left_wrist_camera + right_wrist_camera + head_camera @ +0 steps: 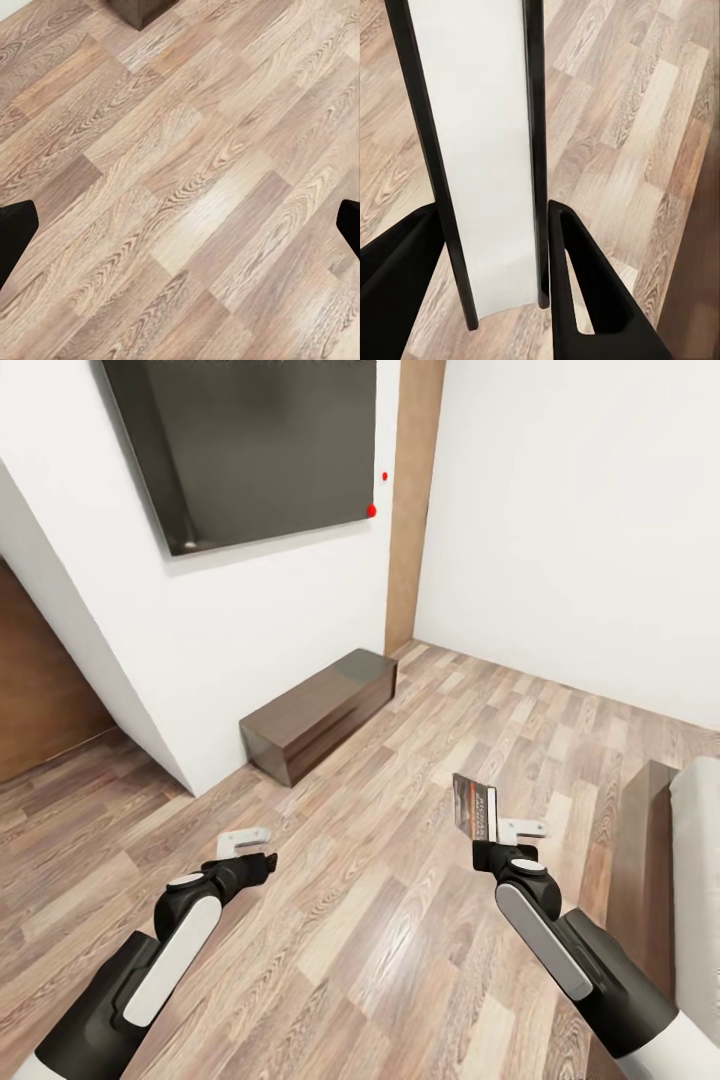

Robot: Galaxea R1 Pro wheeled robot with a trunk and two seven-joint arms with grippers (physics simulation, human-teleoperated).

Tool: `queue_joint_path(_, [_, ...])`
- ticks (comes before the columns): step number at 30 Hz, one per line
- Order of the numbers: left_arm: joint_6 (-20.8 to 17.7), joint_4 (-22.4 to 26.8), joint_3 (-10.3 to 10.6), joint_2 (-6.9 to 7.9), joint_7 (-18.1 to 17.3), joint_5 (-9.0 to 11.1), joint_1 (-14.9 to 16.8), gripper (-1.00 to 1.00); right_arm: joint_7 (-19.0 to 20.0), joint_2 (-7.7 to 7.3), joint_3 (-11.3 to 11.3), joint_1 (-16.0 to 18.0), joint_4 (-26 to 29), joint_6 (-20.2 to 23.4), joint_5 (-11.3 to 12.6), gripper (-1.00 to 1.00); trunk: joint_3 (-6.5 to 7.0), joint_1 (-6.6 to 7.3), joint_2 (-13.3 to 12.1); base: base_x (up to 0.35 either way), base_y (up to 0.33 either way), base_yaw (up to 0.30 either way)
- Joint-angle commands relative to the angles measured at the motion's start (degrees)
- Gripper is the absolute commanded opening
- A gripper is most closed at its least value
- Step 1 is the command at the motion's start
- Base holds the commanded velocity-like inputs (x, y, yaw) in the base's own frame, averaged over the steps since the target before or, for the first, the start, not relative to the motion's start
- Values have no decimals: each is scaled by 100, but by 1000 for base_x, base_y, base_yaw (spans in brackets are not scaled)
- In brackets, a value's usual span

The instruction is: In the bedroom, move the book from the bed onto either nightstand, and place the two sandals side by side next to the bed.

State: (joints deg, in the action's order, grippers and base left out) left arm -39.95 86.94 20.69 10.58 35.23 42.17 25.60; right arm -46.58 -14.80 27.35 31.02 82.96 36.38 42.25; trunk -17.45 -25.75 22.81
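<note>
The book stands upright between the right gripper's closed-in fingers. The left gripper is spread wide, empty. Below lies the plank floor; the bed is just right.

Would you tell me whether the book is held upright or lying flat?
Upright: the book stands on edge above the right claw, fingers either side of it.

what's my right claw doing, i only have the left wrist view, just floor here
Observer: The right claw is shut on the book, held upright above the floor.
Operator: is the bed near
Observer: Yes, the bed frame is just off the robot's right side.
Operator: nightstand ahead?
Observer: None in sight. A low sideboard stands ahead against the wall, under a dark wall screen.
Operator: left claw holding anything
Observer: No, the left claw is empty.
</note>
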Motion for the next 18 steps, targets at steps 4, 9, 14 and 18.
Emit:
queue_joint_path(4, [1, 11, -7, 6, 62, 79, 6, 100, -67, 0, 16, 10, 5, 28, 38, -100, 26, -4, 11, 0, 0, -153])
queue_joint_path(9, [5, 16, 2, 5, 57, 98, 6, 100, -59, -7, 16, 10, 2, 33, 45, -100, 72, -4, 11, 0, 0, -144])
queue_joint_path(14, [4, 16, 13, 5, 55, 100, 6, 100, -61, -6, 16, 10, 7, 38, 42, -100, 117, -4, 11, 0, 0, -139])
queue_joint_path(18, [-2, 16, 13, 5, 54, 102, 6, 100, -61, -6, 16, 10, 11, 48, 39, -100, 154, -4, 11, 0, 0, -130])
